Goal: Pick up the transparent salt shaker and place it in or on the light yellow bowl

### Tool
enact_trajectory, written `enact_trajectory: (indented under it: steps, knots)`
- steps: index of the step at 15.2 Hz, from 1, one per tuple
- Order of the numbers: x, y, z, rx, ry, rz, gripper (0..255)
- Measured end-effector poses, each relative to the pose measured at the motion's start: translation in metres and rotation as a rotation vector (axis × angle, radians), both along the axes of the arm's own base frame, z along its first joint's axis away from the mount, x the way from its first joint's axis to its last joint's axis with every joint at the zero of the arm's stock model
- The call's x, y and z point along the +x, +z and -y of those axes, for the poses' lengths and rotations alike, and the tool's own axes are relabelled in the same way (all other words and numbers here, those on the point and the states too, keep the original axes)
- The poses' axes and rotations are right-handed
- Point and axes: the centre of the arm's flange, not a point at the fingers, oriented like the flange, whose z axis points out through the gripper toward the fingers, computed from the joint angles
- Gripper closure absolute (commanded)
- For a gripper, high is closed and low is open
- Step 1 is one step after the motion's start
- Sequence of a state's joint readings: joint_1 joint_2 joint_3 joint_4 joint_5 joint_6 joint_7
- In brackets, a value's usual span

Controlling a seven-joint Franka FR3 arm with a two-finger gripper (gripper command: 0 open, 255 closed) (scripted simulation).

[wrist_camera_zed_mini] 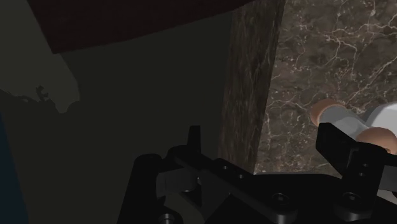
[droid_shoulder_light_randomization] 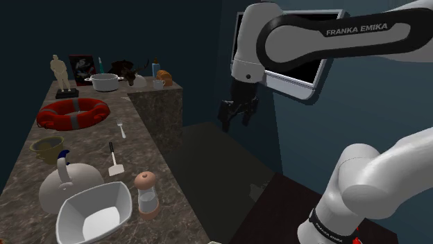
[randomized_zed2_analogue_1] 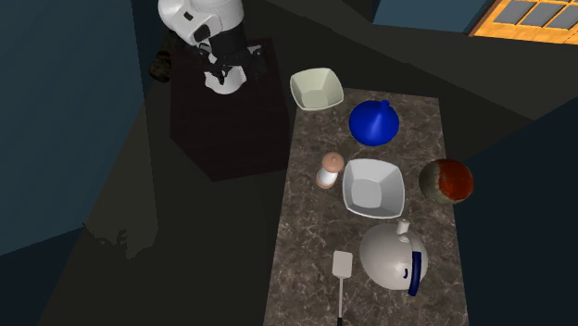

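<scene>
The salt shaker (droid_shoulder_light_randomization: 146, 194) stands upright near the counter's front edge, with a clear body and a brownish cap. It sits just beside a white square bowl (droid_shoulder_light_randomization: 94, 211). In the second exterior view the shaker (randomized_zed2_analogue_1: 329, 170) is between that white bowl (randomized_zed2_analogue_1: 372, 187) and the light yellow bowl (randomized_zed2_analogue_1: 317, 89), which rests at the counter end nearest the arm. My gripper (droid_shoulder_light_randomization: 237, 119) hangs open and empty over the dark floor, well off the counter. In the wrist view the shaker (wrist_camera_zed_mini: 337, 116) lies beyond the right finger (wrist_camera_zed_mini: 340, 149), and the gripper (wrist_camera_zed_mini: 261, 133) holds nothing.
On the counter are a white kettle (droid_shoulder_light_randomization: 66, 184), a spatula (droid_shoulder_light_randomization: 114, 161), a fork (droid_shoulder_light_randomization: 121, 129), a red life ring (droid_shoulder_light_randomization: 73, 112) and an olive cup (droid_shoulder_light_randomization: 47, 147). A blue funnel-shaped object (randomized_zed2_analogue_1: 373, 122) sits beside the yellow bowl. A monitor (droid_shoulder_light_randomization: 305, 73) hangs behind the arm.
</scene>
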State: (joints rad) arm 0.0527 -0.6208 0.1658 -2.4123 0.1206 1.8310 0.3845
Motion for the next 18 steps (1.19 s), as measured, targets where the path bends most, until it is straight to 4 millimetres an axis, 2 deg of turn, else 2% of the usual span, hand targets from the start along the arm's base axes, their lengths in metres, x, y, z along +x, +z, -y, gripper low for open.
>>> enact_trajectory:
  steps: [9,18]
  knots:
    - [0.061,-0.056,-0.084,-0.013,-0.056,0.012,0]
    - [0.133,-0.109,-0.164,-0.024,-0.112,0.024,0]
